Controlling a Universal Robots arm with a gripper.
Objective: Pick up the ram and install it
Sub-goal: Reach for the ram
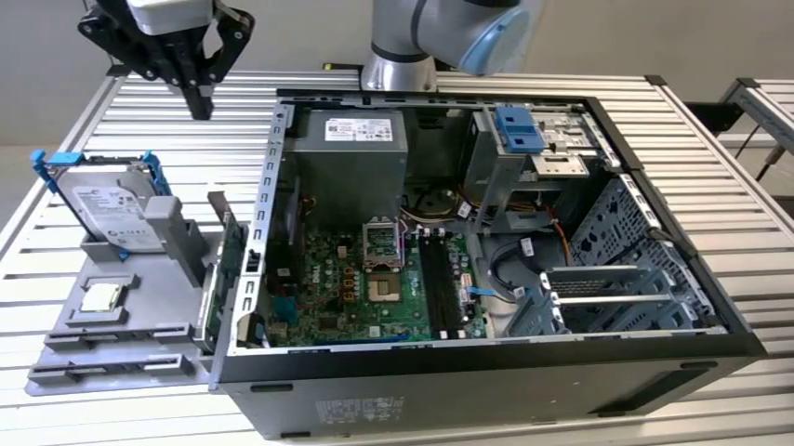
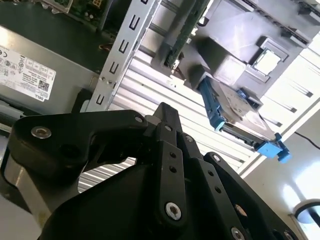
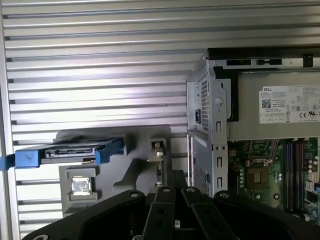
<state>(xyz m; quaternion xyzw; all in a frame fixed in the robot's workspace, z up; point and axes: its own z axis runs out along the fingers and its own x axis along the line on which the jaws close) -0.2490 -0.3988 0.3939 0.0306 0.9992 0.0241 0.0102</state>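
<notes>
A thin dark green expansion card is standing on its long edge in a slot of the grey holder [image 1: 125, 325], right beside the open computer case [image 1: 496, 362]. In the second wrist view the card [image 2: 184, 31] runs slantwise beside the case's metal wall. My gripper [image 1: 199, 107] hangs high above the slatted table, well behind the holder and at the exterior view's left of the case. Its black fingers are shut together with nothing between them. The gripper [image 2: 162, 109] is well apart from the ram. The black memory slots [image 1: 441, 269] lie on the motherboard inside the case.
A grey hard drive [image 1: 118, 214] in a blue frame stands at the back of the holder, with a small square processor chip [image 1: 99, 297] in front of it. The case holds a power supply [image 1: 357, 153], drive cages with a blue latch [image 1: 522, 130] and cables. Slatted table [image 1: 162, 149] surrounds everything.
</notes>
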